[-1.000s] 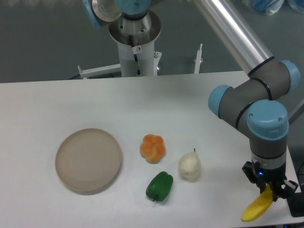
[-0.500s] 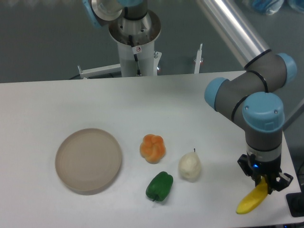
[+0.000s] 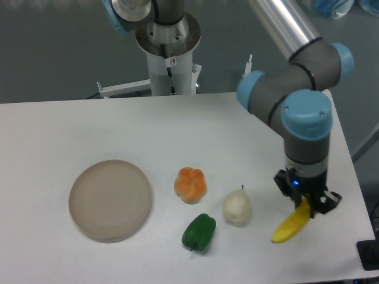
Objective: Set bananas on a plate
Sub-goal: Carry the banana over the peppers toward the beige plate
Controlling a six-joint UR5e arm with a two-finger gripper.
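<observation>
My gripper is shut on the upper end of a yellow banana and holds it tilted above the table at the right. The banana's lower end points down and left, right of the whitish pear. The beige plate lies flat at the left of the table with nothing on it, far from the gripper.
An orange fruit, a whitish pear and a green pepper lie between the plate and the gripper. The arm's base column stands behind the table. The table's right edge is close to the gripper.
The gripper has lifted slightly and moved left with the banana in it, from near the table's right front corner towards the pear.
</observation>
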